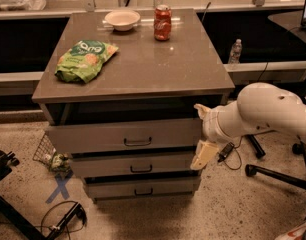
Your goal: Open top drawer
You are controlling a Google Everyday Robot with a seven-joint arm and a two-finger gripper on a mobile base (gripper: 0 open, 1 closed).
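- We see the top drawer (93,136) sitting partway out under the bench (143,59) top, w/ black handle (137,142) at centre.
- Gripper (203,132) is at the drawer's R end, fingers (204,155) spread wide, one above, one below; we can't tell if they touch it.

Smooth, bulbous white arm (265,111) tapers to a pale wrist (218,126); the gripper (202,132), at four o'clock, bears tan fingers (204,155) set apart, black cable (224,151) lying on the floor beside it.
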